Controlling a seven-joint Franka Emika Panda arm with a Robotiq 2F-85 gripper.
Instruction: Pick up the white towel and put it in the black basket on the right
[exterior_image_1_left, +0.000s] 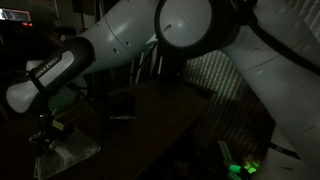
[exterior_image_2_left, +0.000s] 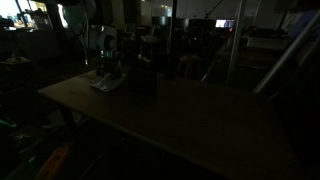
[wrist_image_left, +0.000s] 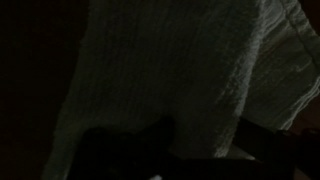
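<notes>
The scene is very dark. The white towel (exterior_image_1_left: 68, 155) lies crumpled on the dark table near its corner and also shows in an exterior view (exterior_image_2_left: 107, 83). It fills the wrist view (wrist_image_left: 170, 70) as ribbed fabric. My gripper (exterior_image_1_left: 45, 132) hangs right above the towel, pointing down, and is seen in an exterior view (exterior_image_2_left: 108, 62). In the wrist view its two fingers (wrist_image_left: 185, 152) are dark shapes set apart, with a fold of towel between them. A dark boxy shape, likely the black basket (exterior_image_1_left: 123, 107), stands further along the table (exterior_image_2_left: 146, 80).
The table's edge (exterior_image_2_left: 70, 105) runs close to the towel. My own arm (exterior_image_1_left: 150, 35) fills much of an exterior view. Chairs and desks stand dim behind the table (exterior_image_2_left: 200, 55). A green light glows on the floor (exterior_image_1_left: 243, 166).
</notes>
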